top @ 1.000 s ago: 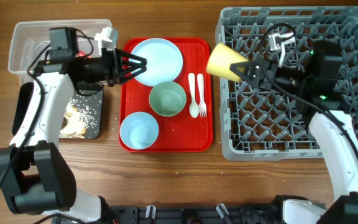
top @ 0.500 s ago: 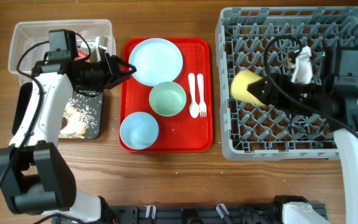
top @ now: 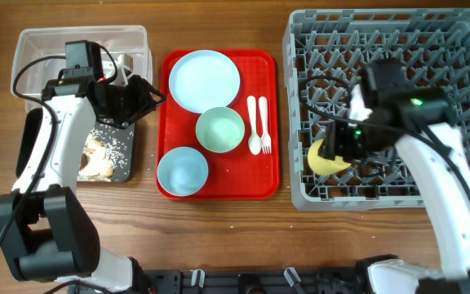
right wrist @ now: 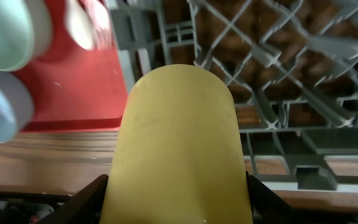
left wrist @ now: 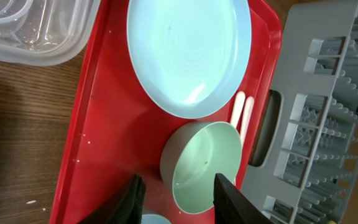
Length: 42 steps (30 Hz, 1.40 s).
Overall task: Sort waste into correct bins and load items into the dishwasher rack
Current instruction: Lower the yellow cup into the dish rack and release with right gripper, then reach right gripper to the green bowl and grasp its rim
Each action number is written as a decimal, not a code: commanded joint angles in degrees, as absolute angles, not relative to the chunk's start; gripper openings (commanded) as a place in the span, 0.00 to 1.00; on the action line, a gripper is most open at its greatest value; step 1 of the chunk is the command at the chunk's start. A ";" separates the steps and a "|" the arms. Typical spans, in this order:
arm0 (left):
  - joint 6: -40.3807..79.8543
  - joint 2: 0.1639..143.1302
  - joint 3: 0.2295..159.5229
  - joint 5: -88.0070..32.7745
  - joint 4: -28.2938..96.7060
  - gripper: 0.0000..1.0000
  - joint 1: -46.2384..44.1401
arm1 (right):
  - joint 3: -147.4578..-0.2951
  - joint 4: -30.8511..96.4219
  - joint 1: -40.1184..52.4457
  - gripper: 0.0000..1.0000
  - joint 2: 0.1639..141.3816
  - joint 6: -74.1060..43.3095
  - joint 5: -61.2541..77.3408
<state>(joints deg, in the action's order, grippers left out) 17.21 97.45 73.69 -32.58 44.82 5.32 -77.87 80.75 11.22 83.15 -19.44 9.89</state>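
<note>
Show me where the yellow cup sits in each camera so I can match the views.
Overhead: the yellow cup is in the lower-left part of the dishwasher rack, held by the right gripper.
Left wrist: not in view.
Right wrist: the cup fills the centre of the picture.
Shared landmark: the red tray, visible in all three views, next to the rack.

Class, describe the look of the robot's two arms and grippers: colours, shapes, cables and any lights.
Both arms have smooth white link shells, the left arm and right arm alike, joined by black joint housings. Thin black cables loop near the wrists. A small green light glows on the right arm's wrist block. The left gripper and right gripper have flat black fingers.
</note>
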 commanded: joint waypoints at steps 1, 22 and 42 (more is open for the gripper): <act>16.86 96.42 74.37 -31.57 45.10 0.37 5.37 | -76.58 82.17 12.95 0.43 86.87 -23.14 5.23; 16.40 96.42 74.39 -30.11 45.10 0.40 5.39 | -78.96 79.31 13.08 0.82 92.03 -23.97 4.54; 11.88 95.44 79.37 -18.46 49.47 0.54 6.33 | -90.04 56.62 28.49 0.73 104.36 -22.52 10.46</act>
<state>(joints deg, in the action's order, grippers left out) 15.31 97.45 74.32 -23.88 46.24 5.34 -89.43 58.76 26.85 97.95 -22.02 7.09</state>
